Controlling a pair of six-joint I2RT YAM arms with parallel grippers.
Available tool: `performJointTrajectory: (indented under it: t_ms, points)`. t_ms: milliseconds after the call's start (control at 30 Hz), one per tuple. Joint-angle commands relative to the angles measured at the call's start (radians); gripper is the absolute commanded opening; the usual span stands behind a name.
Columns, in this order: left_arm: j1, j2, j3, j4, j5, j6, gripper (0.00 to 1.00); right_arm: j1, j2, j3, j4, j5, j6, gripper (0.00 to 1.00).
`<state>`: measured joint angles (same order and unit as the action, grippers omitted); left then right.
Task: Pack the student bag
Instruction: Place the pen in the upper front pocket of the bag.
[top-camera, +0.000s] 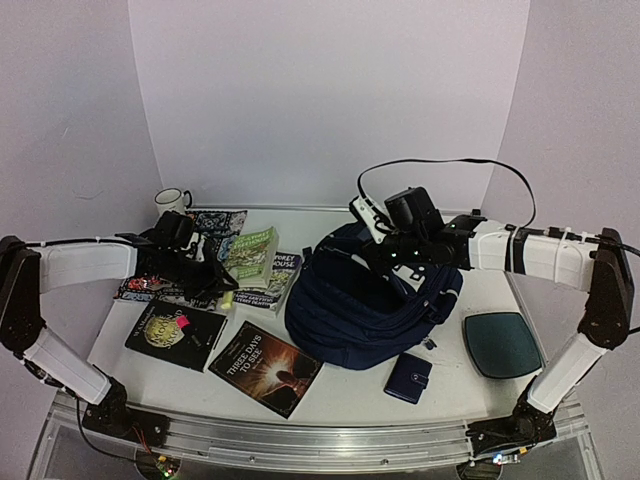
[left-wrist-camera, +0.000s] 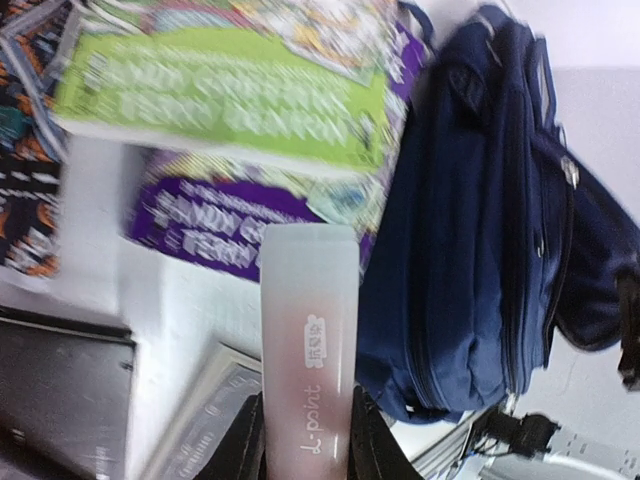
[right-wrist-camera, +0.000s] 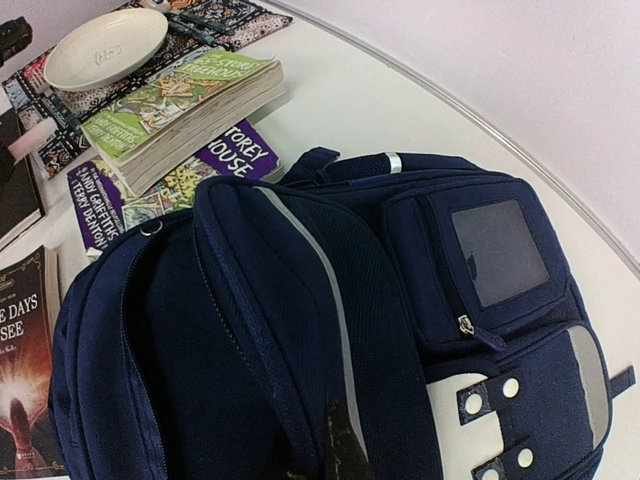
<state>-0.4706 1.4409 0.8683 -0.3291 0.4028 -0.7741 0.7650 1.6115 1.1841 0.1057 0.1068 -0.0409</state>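
White table (top-camera: 350, 400) bears four books (top-camera: 265, 367), one student bag (top-camera: 360, 305); left pincer (left-wrist-camera: 305, 450) pinches one marker (left-wrist-camera: 308, 320), right pincer (right-wrist-camera: 337, 455) pinches bag.

bright, even light; left wrist view blurred, perhaps motion.

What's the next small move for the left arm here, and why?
Probably swing the left gripper and its translucent pink-tinted marker right, toward the student bag. The marker is clamped in its jaws, the bag lies just to its right, and the right gripper seems to pinch the bag's top flap, holding a compartment open.
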Motion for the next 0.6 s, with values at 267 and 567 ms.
performJointTrajectory:
  t_ms: [267,567]
  points:
    - [-0.233,0.01,0.168,0.102,-0.019,-0.075,0.07,0.016,-0.018,0.055,0.028,-0.021,0.033,0.0]
    - [-0.359,0.172,0.321,0.212,-0.009,-0.1,0.05,0.023,-0.013,0.07,0.028,-0.046,0.068,0.0]
